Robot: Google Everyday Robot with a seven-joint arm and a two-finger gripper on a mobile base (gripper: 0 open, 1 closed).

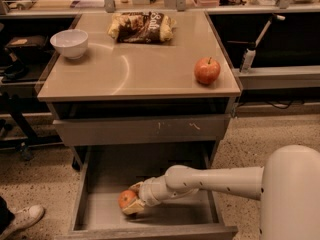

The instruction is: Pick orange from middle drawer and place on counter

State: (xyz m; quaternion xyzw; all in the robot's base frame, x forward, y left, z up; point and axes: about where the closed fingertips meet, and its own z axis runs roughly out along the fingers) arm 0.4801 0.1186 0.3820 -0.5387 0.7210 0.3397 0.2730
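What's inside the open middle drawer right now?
The orange lies on the middle drawer floor, with the gripper at it and the arm reaching in. The arm covers the floor beneath it, and the drawer's back is too shadowed to see.

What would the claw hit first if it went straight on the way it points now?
The small round orange fruit, right at the tip of the claw, low in the wide shallow grey drawer. Past it lies the drawer's left wall. Whether they already touch is unclear.

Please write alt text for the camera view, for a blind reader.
The robot's gripper is inside the open middle drawer, right at the orange. On the counter above sit an apple, a white bowl and a snack bag.
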